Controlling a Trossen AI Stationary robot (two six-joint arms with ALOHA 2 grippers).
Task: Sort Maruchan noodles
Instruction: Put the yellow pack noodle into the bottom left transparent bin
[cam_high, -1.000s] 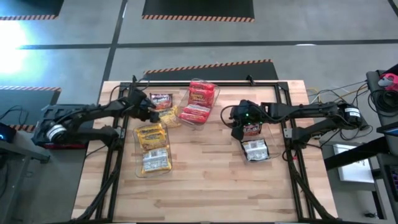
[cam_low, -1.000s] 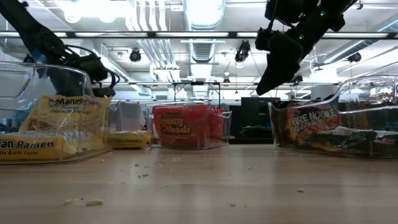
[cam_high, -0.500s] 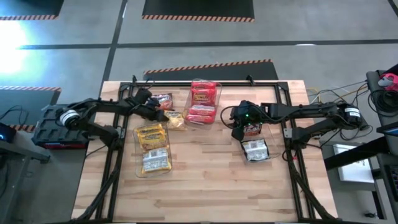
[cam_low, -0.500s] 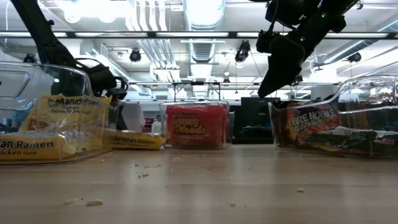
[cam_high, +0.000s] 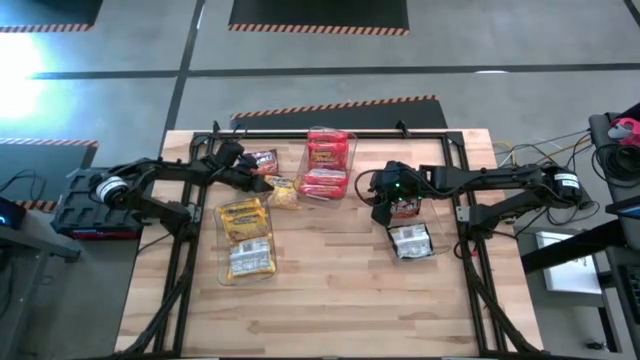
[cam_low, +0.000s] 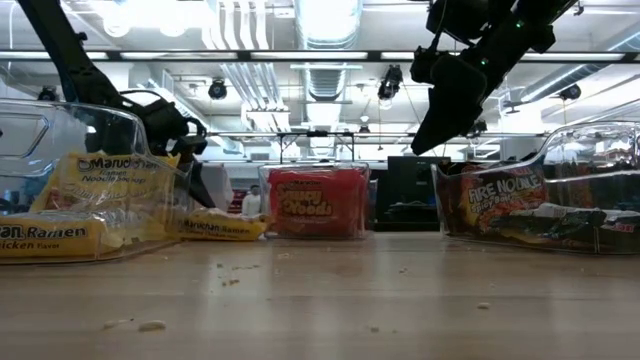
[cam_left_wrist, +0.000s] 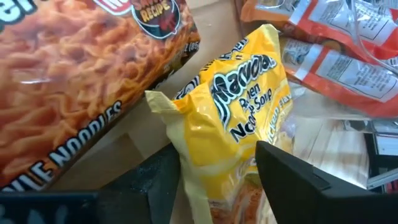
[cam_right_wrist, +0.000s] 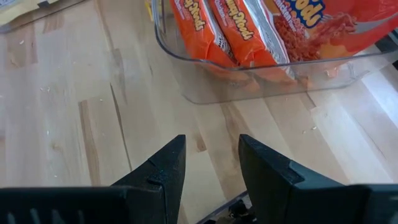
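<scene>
While the left gripper (cam_left_wrist: 211, 180) straddles the loose yellow packet (cam_left_wrist: 239, 118) beside the dark one (cam_high: 262, 159), its fingers look only partly closed — a thin corner hold could slip. Overhead hides that; the wrist view shows it. Farther right, the right gripper (cam_right_wrist: 208, 165) hangs empty, jaws parted, near the red bin (cam_right_wrist: 261, 90).

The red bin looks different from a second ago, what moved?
The red bin was slanted and got swung straight. The left gripper moved in toward the table's middle and now straddles a yellow packet. The right gripper, the yellow bin and the dark bin stayed put.
</scene>
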